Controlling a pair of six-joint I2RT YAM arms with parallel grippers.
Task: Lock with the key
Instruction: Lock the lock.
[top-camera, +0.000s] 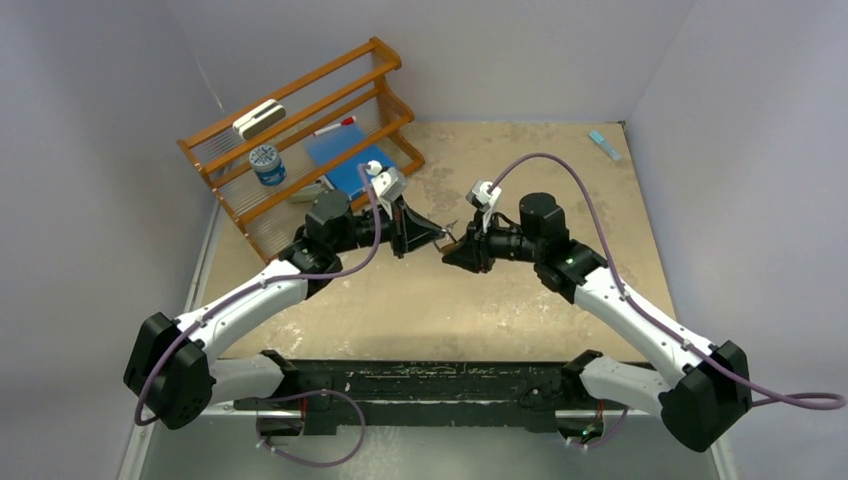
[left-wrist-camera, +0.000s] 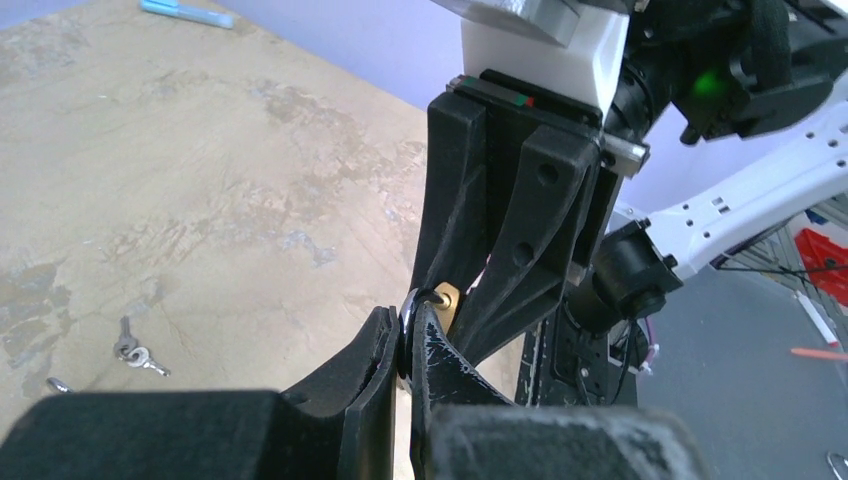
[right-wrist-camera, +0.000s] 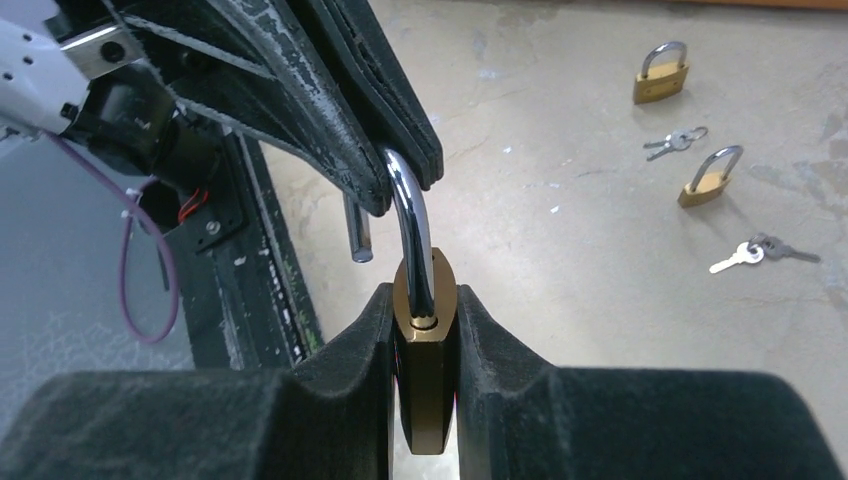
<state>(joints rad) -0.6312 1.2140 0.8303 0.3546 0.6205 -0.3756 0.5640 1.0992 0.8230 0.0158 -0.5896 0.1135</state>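
Observation:
A brass padlock (right-wrist-camera: 425, 370) is held in the air between my two grippers. My right gripper (right-wrist-camera: 425, 300) is shut on its body, edge-on between the pads. Its chrome shackle (right-wrist-camera: 410, 215) stands open, with the free end hanging loose to the left. My left gripper (left-wrist-camera: 405, 325) is shut on the top of the shackle (left-wrist-camera: 410, 305), and the brass body (left-wrist-camera: 448, 297) peeks out behind it. In the top view the grippers (top-camera: 432, 237) (top-camera: 458, 250) meet tip to tip at the table's middle. Keys (right-wrist-camera: 750, 252) (right-wrist-camera: 675, 140) lie on the table. No key shows in the lock.
Two other closed padlocks (right-wrist-camera: 660, 75) (right-wrist-camera: 708, 178) lie on the table by the keys. A key bunch (left-wrist-camera: 135, 352) shows in the left wrist view. A wooden rack (top-camera: 300, 140) with small items stands at the back left. A blue marker (top-camera: 604, 143) lies at the back right.

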